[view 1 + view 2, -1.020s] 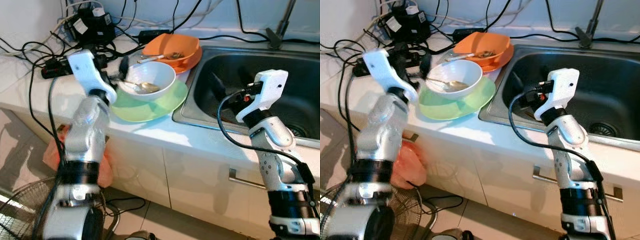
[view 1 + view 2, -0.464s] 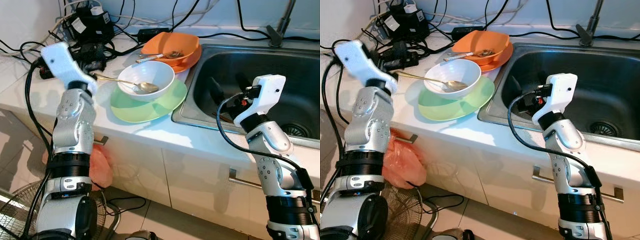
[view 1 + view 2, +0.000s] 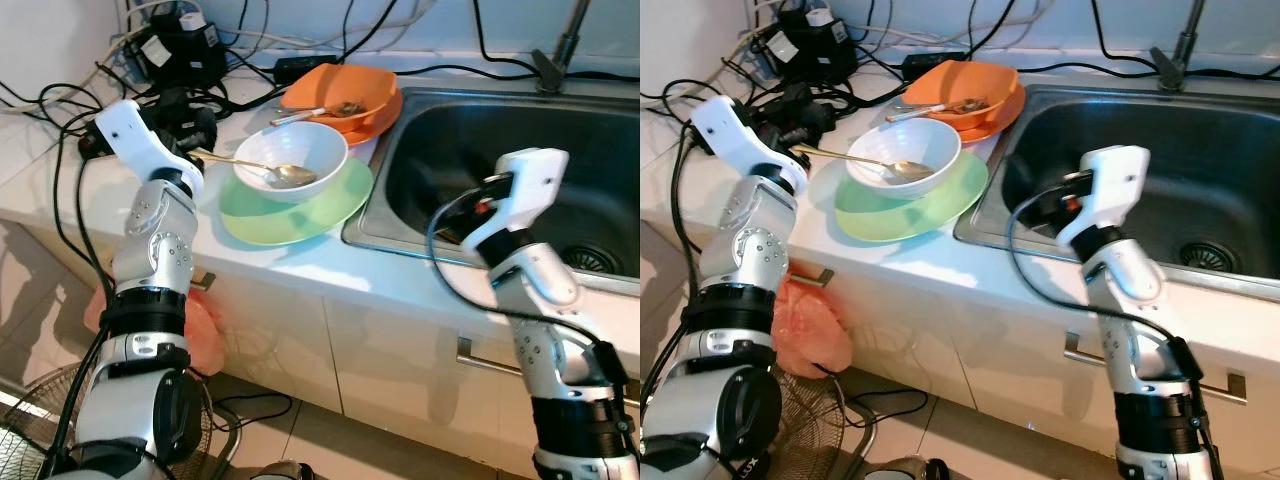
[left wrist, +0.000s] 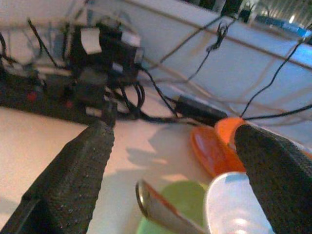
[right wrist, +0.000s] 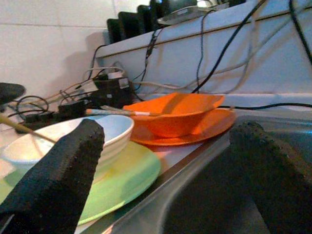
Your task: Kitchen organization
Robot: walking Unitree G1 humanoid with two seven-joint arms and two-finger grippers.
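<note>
- A white bowl (image 3: 291, 160) sits on a green plate (image 3: 296, 204) on the white desk (image 3: 300, 262), just left of the sink (image 3: 520, 160).
- A spoon (image 3: 262, 168) lies in the white bowl, its bowl end inside and its golden handle sticking out over the rim to the left.
- Farther back, an orange bowl (image 3: 343, 92) rests on an orange plate (image 3: 385, 112), touching the far edge of the green plate; a utensil (image 3: 312, 113) lies across the orange bowl.
- The left end effector (image 4: 170, 161) hovers over the desk just left of the white bowl, near the tip of the spoon handle. Its fingers (image 4: 73, 175) are spread wide apart, gripping nothing; in the left wrist view the spoon handle's end shows between them.
- The right end effector (image 5: 163, 165) is raised over the near left part of the sink, to the right of the green plate and well apart from the white bowl. Its fingers (image 5: 58, 170) are spread and hold nothing.
- A tangle of black cables and a power strip (image 3: 150, 125) lies at the far left of the desk, behind the left arm.
- Below the desk, an orange bag (image 3: 200, 335) hangs by the cabinet front.
</note>
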